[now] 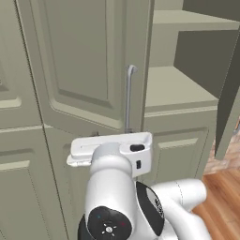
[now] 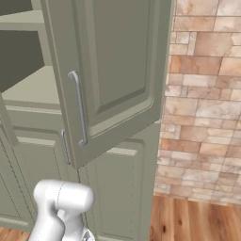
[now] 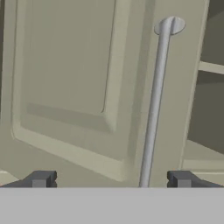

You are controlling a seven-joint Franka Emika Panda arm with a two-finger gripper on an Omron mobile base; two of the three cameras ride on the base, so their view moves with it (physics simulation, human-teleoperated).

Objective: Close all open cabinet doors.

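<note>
Gripper (image 3: 111,181) fingers stand wide apart, holding nothing, with the two dark tips (image 3: 41,178) low in the hand view and the lower end of the silver bar handle (image 3: 155,105) running down between them, nearer the right tip. Whether the tips touch the door cannot be told.

From the left base view, a shut upper door (image 1: 9,70) sits at the far left. Next to it the open cabinet door (image 1: 89,61) swings out toward the robot, its recessed panel facing the camera and its handle (image 1: 129,96) close to its right edge. The white hand (image 1: 112,147) is just below the door's lower edge, under the handle. Right of the door, the cupboard's bare shelves (image 1: 176,89) show, and another open door (image 1: 229,108) appears edge-on at the far right. Below the shelves are shut lower doors (image 1: 180,154).

In the right base view, the other open door (image 2: 108,70) hangs in front of a brick wall (image 2: 207,103), above a wood floor (image 2: 197,219).
</note>
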